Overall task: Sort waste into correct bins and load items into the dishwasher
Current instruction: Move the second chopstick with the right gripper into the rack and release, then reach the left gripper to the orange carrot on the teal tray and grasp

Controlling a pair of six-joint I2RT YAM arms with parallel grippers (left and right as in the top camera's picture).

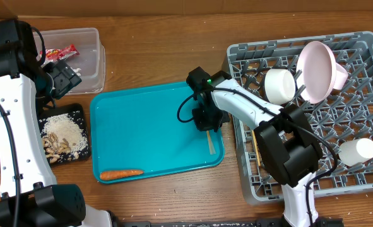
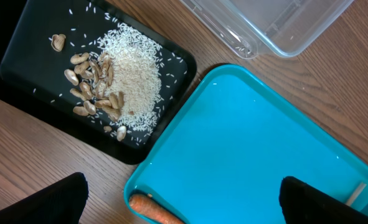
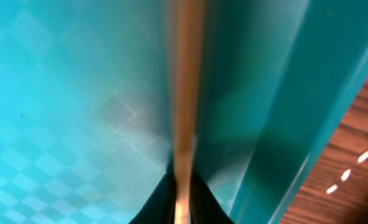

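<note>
Two small white bowls sat in view, one [image 1: 279,85] and another [image 1: 358,151]. There was one pale pink plate [image 1: 317,70] and one grey dish rack [image 1: 369,94]. Two trays showed: one teal tray [image 1: 142,126] and one black tray [image 2: 28,37]. There was one clear plastic tub [image 1: 94,57], one red snack wrapper [image 1: 61,52], one orange carrot [image 1: 120,173] and two wooden chopsticks [image 1: 209,142]. One heap of white rice [image 1: 65,129] lay beside a cluster of nut scraps [image 2: 90,87], too bunched to count.
</note>
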